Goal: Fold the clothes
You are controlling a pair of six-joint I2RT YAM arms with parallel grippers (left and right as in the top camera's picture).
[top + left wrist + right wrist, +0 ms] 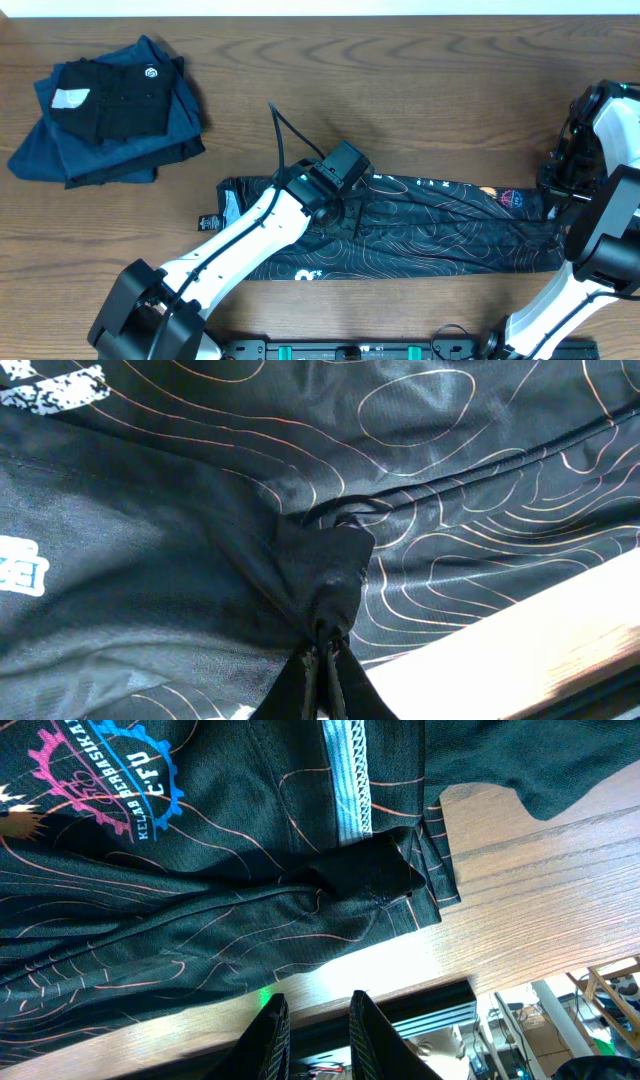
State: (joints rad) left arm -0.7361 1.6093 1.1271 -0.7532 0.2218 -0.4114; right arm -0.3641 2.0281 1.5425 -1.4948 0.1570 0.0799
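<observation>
Left hand (324,652) pinching slick T-shirt (450,490), long strip

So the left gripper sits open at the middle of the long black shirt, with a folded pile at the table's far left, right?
Not open: the left wrist view shows the left gripper shut on a pinched bunch of the black shirt. It is at the shirt's middle, and the folded pile does lie at the table's far left.
</observation>
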